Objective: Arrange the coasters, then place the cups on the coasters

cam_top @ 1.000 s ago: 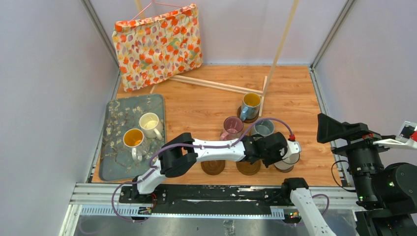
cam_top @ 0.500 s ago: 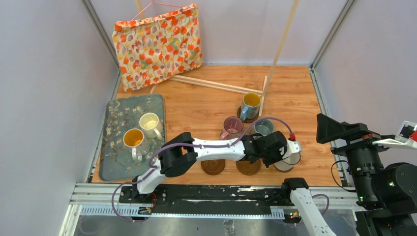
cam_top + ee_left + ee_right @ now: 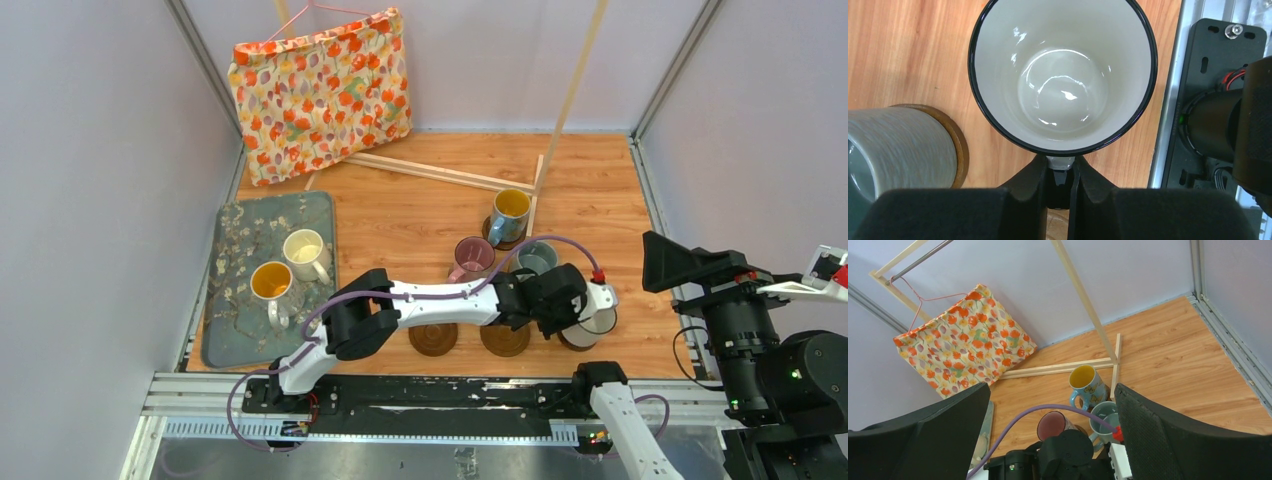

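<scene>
top view, left gripper (image 3: 570,316): shut on the handle of the white cup (image 3: 594,322); the arm is reached across to the robot's right.
top view, cup from hand: directly ahead of the fingertips, with the handle pointing back into the jaws.
top view, coaster under cup (image 3: 577,345): a brown edge shows below the cup on the side toward the arm bases. Whether the cup touches it or hangs clear cannot be told.
top view, empty coasters: first empty coaster (image 3: 433,340) and second empty coaster (image 3: 505,340) lie behind the hand, beside its forearm.
top view, nearer arm: the right. The right hand is at the right edge of this view.
left wrist view, left gripper (image 3: 1060,169): the fingers are closed to a narrow slit and pinch the pale handle stub.
left wrist view, white cup (image 3: 1063,75): upright and empty, dead ahead of the fingers, mouth toward the camera.
left wrist view, grey-blue cup (image 3: 898,145): left of the fingers, standing on its own coaster (image 3: 959,150), near the held cup but apart from it.
left wrist view, governing relation: release likely depends on the cup base sitting centred on the disc beneath, which is hidden here.
right wrist view, right gripper (image 3: 1051,390): jaws fully spread, nothing between them.
right wrist view, white cup: hidden behind the left wrist, ahead of and below this hand.
</scene>
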Tool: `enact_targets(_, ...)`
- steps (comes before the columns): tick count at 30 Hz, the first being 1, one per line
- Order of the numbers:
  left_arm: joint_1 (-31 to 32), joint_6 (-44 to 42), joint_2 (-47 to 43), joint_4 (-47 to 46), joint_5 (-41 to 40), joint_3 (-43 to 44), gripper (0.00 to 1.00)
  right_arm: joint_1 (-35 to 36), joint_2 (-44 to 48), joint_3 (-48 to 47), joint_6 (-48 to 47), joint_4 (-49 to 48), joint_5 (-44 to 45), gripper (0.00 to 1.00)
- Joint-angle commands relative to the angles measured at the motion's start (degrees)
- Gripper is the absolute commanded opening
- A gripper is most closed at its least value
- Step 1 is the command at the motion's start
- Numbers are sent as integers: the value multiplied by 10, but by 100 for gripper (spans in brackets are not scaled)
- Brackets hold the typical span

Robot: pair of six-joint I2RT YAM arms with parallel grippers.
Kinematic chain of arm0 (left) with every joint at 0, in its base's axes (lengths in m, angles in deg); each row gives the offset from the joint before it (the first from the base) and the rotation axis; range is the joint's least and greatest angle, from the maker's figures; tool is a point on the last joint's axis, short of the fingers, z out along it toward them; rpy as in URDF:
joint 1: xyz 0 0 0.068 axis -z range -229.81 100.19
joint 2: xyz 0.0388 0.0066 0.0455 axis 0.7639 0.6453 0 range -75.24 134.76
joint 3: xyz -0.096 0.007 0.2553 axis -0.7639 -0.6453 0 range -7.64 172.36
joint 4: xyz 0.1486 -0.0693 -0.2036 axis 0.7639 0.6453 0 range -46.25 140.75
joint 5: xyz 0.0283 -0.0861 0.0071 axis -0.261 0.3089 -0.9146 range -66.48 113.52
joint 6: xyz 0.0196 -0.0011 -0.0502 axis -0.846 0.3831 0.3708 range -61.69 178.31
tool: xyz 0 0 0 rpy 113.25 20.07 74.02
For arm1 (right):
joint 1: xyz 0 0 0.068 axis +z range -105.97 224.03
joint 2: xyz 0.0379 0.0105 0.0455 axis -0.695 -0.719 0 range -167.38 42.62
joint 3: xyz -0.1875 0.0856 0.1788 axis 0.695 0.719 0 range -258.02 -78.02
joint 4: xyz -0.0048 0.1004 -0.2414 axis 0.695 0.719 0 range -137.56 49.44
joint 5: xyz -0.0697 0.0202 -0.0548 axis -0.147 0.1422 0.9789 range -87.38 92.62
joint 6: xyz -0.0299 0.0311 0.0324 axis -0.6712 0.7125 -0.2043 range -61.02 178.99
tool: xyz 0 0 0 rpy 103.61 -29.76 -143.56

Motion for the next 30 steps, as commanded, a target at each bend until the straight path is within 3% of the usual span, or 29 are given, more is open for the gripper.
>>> enact_targets(1,1,-6,-6,-37,9,39,0,8,0,-2,1,-1,-7,100)
enact_targets(30,-1,5,15,-36,13,24,0,8,0,7,4,-2,-7,100)
